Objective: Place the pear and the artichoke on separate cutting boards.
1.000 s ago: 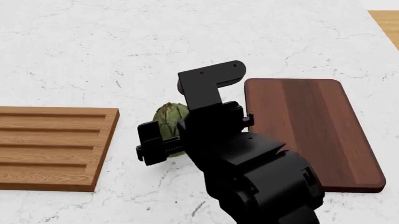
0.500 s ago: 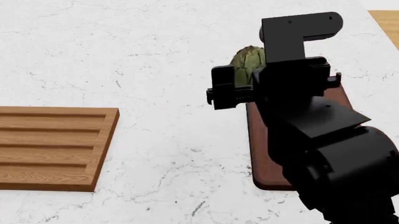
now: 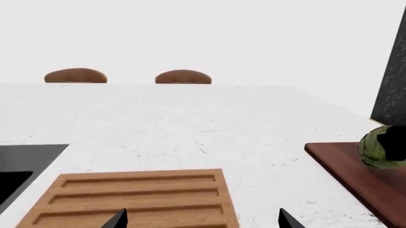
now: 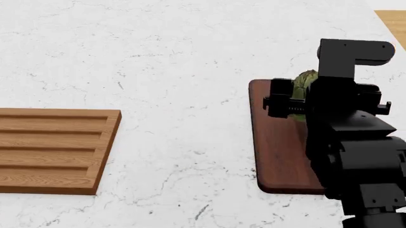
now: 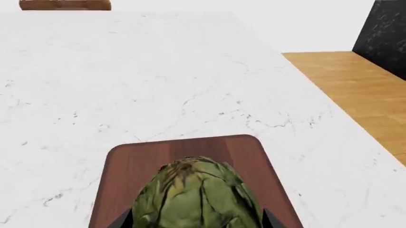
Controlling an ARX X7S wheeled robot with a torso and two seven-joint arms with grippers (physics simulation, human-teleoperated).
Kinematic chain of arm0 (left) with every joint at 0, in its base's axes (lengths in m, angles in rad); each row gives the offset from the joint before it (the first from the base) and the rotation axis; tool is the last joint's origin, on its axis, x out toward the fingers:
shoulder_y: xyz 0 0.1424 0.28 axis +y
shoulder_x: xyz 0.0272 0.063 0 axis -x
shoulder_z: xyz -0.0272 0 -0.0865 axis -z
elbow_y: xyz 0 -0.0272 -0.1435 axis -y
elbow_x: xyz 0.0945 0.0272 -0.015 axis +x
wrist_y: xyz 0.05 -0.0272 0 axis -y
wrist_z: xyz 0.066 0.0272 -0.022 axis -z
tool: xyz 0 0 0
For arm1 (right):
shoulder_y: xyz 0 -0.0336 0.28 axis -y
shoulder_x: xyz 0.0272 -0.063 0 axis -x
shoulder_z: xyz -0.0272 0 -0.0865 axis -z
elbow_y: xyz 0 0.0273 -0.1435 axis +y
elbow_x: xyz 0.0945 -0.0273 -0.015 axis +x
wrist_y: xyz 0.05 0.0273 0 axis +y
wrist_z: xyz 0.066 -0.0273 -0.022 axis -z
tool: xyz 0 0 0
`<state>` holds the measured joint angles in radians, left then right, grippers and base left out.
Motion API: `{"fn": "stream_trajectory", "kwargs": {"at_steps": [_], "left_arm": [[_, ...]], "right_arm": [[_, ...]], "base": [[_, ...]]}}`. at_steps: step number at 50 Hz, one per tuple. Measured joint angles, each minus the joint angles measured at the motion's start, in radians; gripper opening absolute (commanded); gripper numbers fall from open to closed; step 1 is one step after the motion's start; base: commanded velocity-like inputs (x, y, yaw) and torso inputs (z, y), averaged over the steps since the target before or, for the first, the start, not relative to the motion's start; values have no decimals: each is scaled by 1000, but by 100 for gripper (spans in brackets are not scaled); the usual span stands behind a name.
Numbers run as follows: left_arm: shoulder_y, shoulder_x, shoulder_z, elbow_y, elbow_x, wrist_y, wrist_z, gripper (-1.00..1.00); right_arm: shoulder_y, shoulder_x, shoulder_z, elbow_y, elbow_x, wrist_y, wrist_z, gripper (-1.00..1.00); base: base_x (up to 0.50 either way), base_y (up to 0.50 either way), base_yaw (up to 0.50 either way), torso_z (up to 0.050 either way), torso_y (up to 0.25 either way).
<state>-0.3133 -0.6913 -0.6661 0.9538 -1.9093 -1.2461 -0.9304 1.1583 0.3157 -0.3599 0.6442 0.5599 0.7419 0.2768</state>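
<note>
My right gripper point(image 4: 297, 102) is shut on the artichoke point(image 4: 305, 80), a dull-green leafy globe, and holds it over the far end of the dark reddish-brown cutting board point(image 4: 279, 147). In the right wrist view the artichoke point(image 5: 197, 194) fills the space between the fingers point(image 5: 123, 219), with the dark board point(image 5: 127, 161) under it; I cannot tell whether it touches the board. The grooved light-tan cutting board point(image 4: 51, 149) lies at the left. My left gripper point(image 3: 201, 221) is open and empty above that light board point(image 3: 140, 194). The artichoke point(image 3: 374, 148) also shows there. The pear is out of view.
Both boards lie on a white marble counter point(image 4: 159, 57). A dark sink basin point(image 3: 19, 166) is beside the light board. Two wooden chair backs point(image 3: 76, 75) stand past the counter's far edge. Wooden floor point(image 5: 355, 90) lies beyond the counter's right edge.
My right gripper has carried the artichoke from the counter between the boards, up and to the right, then down over the dark board.
</note>
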Motion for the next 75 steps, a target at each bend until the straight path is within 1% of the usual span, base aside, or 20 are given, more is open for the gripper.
{"fn": "stream_trajectory", "kwargs": {"at_steps": [7, 18, 19, 33, 46, 49, 51, 54, 61, 66, 70, 75], "left_arm": [[10, -1, -7, 2, -1, 1, 0, 100], [19, 19, -15, 3, 24, -12, 24, 100], [19, 20, -15, 3, 25, -12, 25, 100], [10, 24, 2, -1, 35, -8, 27, 100], [-7, 21, 33, -4, 34, 3, 16, 100], [-14, 8, 42, -2, 21, 7, 13, 100], [-19, -12, 42, -2, -13, 26, 8, 100], [-41, -68, 38, 1, -103, 90, -9, 100], [-153, -266, 74, 31, -365, 315, -43, 100], [-222, -363, 78, 48, -521, 444, -61, 100], [-252, -398, 82, 58, -598, 503, -73, 100], [-267, -389, 127, 70, -637, 518, -89, 100]], "right_arm": [[22, -23, -12, 105, -22, -47, -29, -100], [12, -19, -6, 93, -24, -47, -36, -100], [11, -18, -6, 91, -24, -44, -36, 100], [-1, 6, -23, -1, -45, 2, -27, 100], [13, 51, -6, -232, -12, 100, 19, 100], [13, 65, 6, -307, 9, 137, 34, 100], [11, 76, 16, -361, 26, 164, 44, 100], [10, 93, 35, -446, 58, 212, 59, 100], [1, 122, 75, -616, 130, 307, 93, 100], [-12, 133, 91, -698, 165, 347, 108, 100], [-23, 141, 102, -742, 184, 368, 117, 100], [-39, 149, 114, -790, 207, 391, 130, 100]], "base": [[0, 0, 0, 0, 0], [0, 0, 0, 0, 0], [0, 0, 0, 0, 0], [0, 0, 0, 0, 0], [0, 0, 0, 0, 0], [0, 0, 0, 0, 0], [0, 0, 0, 0, 0], [0, 0, 0, 0, 0], [0, 0, 0, 0, 0], [0, 0, 0, 0, 0], [0, 0, 0, 0, 0], [0, 0, 0, 0, 0]]}}
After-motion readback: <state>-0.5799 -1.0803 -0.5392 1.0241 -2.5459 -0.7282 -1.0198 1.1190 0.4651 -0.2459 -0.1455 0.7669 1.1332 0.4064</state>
